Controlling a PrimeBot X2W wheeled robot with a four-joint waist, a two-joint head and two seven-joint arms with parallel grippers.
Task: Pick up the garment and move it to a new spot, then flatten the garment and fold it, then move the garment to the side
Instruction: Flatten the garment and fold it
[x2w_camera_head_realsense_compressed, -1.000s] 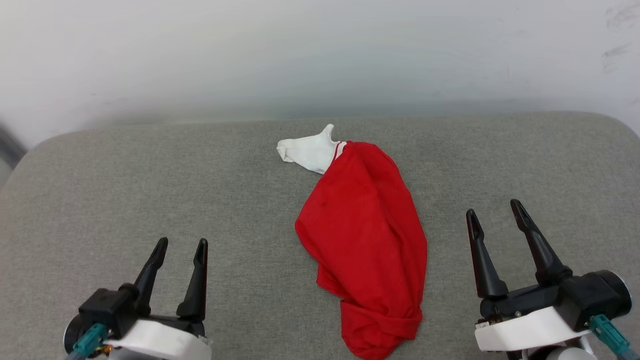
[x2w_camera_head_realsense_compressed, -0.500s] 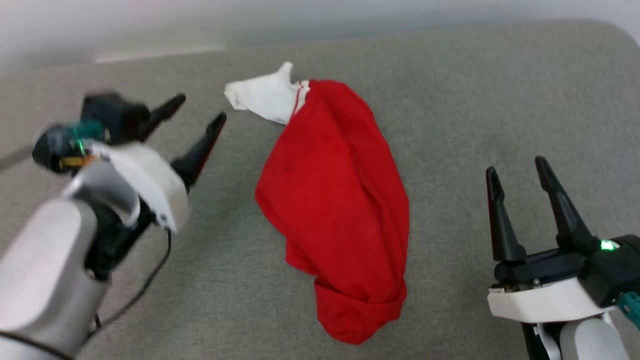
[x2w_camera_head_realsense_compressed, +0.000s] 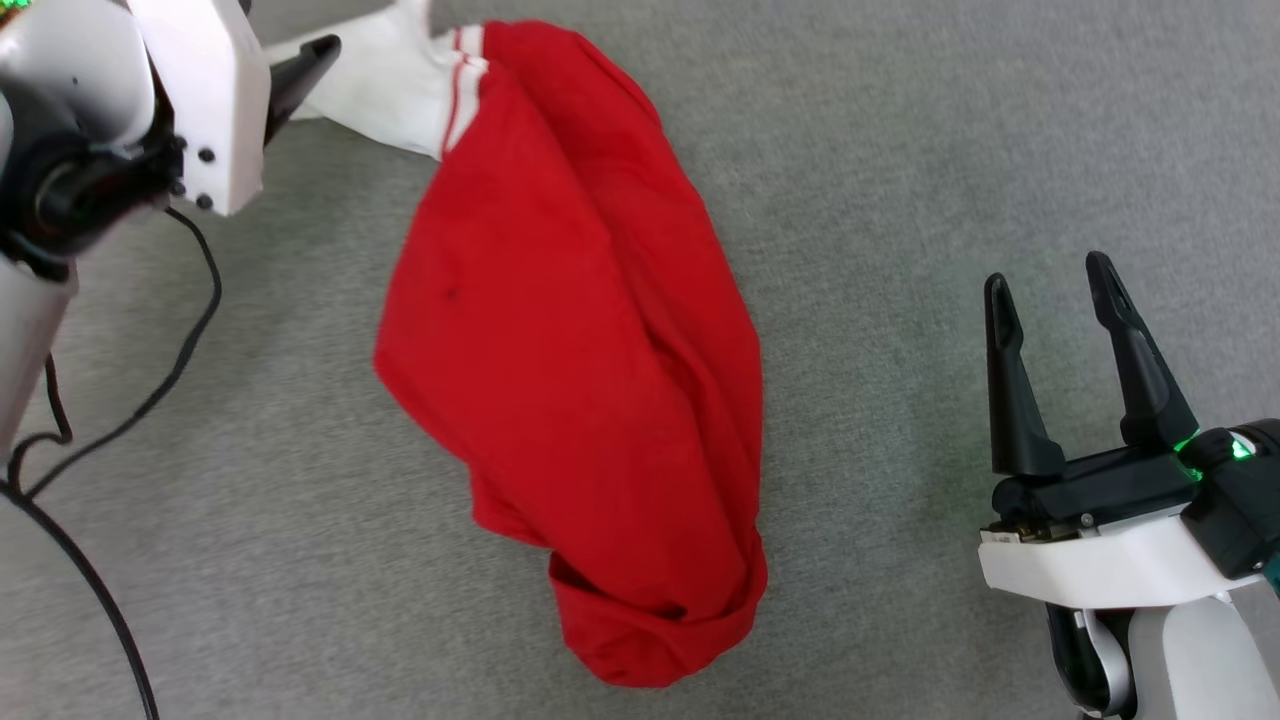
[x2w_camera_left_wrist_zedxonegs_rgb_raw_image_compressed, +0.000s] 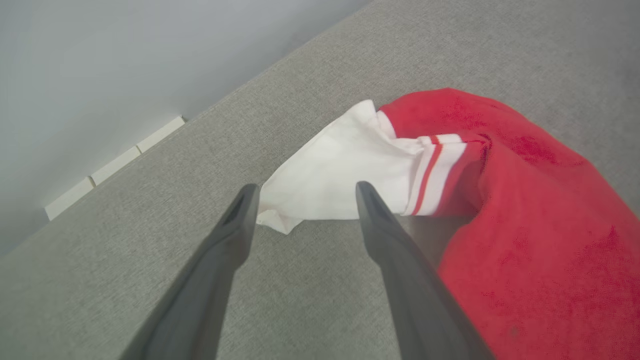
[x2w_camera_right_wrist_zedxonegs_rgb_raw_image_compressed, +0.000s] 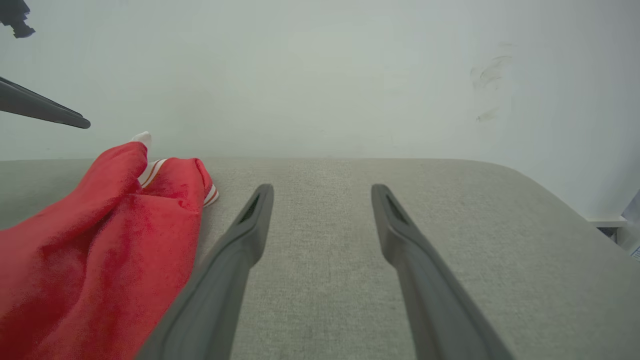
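Shirt (x2w_camera_head_realsense_compressed: 580, 380) lies bunched mid-cushion (x2w_camera_head_realsense_compressed: 950, 150), white sleeve (x2w_camera_left_wrist_zedxonegs_rgb_raw_image_compressed: 340, 180) at its far end. My left gripper (x2w_camera_left_wrist_zedxonegs_rgb_raw_image_compressed: 306, 187) is open, 2 fingers (x2w_camera_left_wrist_zedxonegs_rgb_raw_image_compressed: 225, 250) at the sleeve's edge, contact unclear. My right gripper (x2w_camera_head_realsense_compressed: 1047, 270) is open and empty, with bare cushion between it and the shirt's right edge.

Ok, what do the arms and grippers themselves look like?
Each gripper has two long, tapering black fingers on a black base with a white housing. The right gripper shows a green light and a pale grey wrist. The left gripper sits on a silver-grey arm with a loose black cable.
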